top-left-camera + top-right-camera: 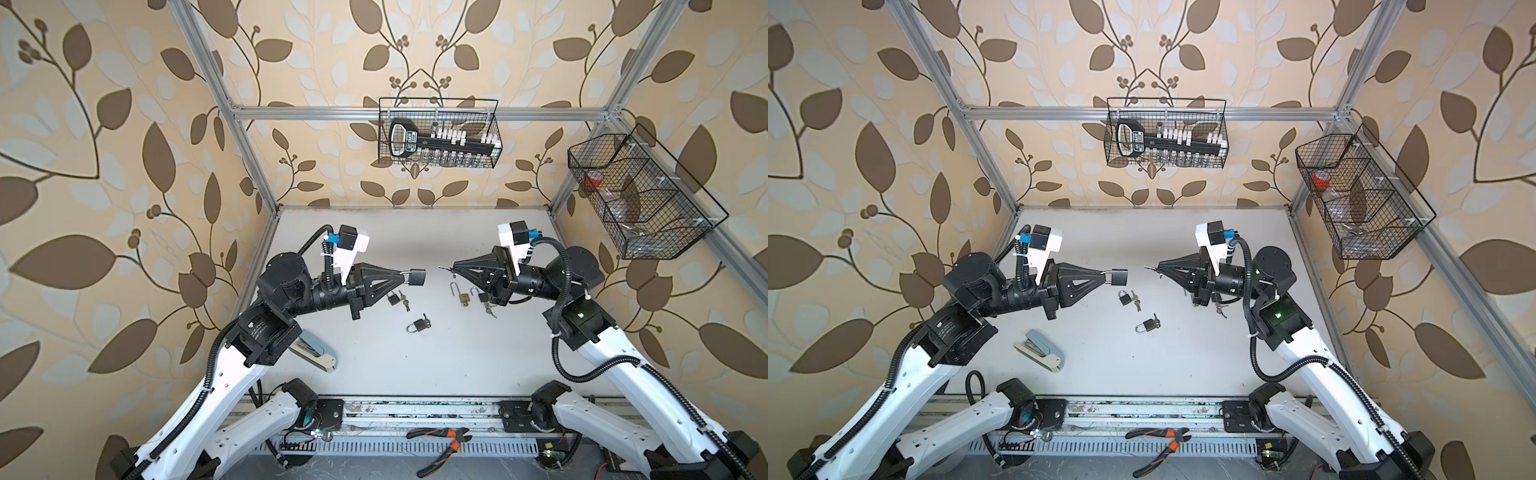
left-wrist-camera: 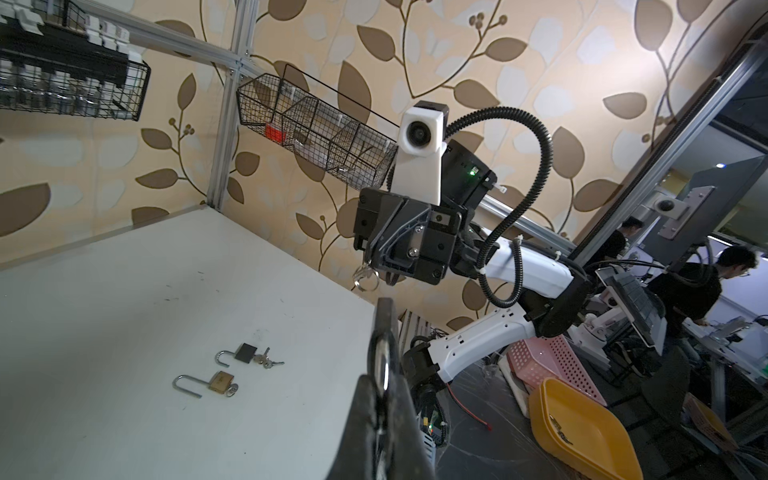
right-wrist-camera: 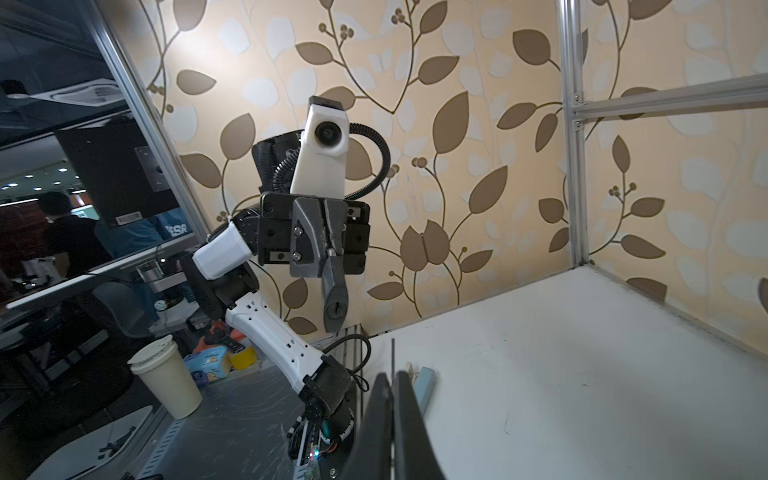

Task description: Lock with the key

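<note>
The white table (image 1: 415, 374) is being cluttered by a few spare padlocks (image 1: 417, 325) lying flat mid-surface and a stapler near the left arm's base, so free air is being offered between the two raised arms, well clear of the frame posts. The dark padlock (image 1: 418, 276) is being held aloft by its shackle in the closed left gripper (image 1: 403, 277), and the small key (image 1: 444, 268) is being pinched in the closed right gripper (image 1: 456, 267), tip aimed at the lock across a clear gap. The padlock is being judged dense, rigid and smooth (the shackle is the sound hold, leaving the keyhole face free), the key light, thin and apt to swivel unless pinched flat at its bow.
</note>
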